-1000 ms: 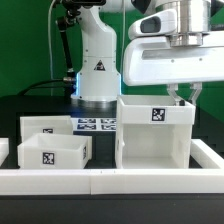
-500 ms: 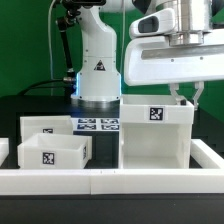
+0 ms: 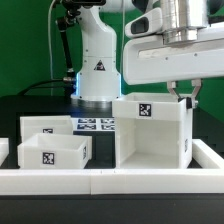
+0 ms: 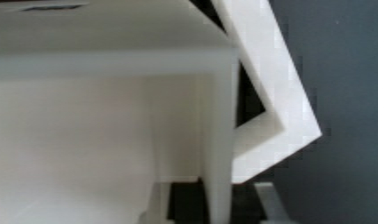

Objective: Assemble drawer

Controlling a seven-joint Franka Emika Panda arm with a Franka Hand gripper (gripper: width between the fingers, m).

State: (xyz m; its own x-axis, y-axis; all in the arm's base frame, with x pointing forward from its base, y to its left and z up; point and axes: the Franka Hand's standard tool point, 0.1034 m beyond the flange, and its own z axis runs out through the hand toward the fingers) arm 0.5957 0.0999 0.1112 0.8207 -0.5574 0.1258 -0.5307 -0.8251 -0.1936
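The large white drawer casing (image 3: 150, 135) stands at the exterior view's right, open side toward the camera, with a square tag on its top edge. My gripper (image 3: 186, 97) reaches down at its far right corner and is shut on the casing's thin side wall. In the wrist view the white wall (image 4: 221, 120) runs straight between my dark fingers (image 4: 186, 205), and my gripper (image 4: 225, 205) pinches it. Two smaller white trays sit at the exterior view's left, one in front (image 3: 50, 152) and one behind (image 3: 45, 124), each with a tag.
A low white border rail (image 3: 100, 180) runs along the front and right side of the table. The marker board (image 3: 98, 124) lies flat behind the trays, in front of the arm's white base (image 3: 98, 70).
The casing has shifted: its top edge sits higher and its tag has moved toward the exterior view's left. My gripper has stayed on its wall and risen slightly.
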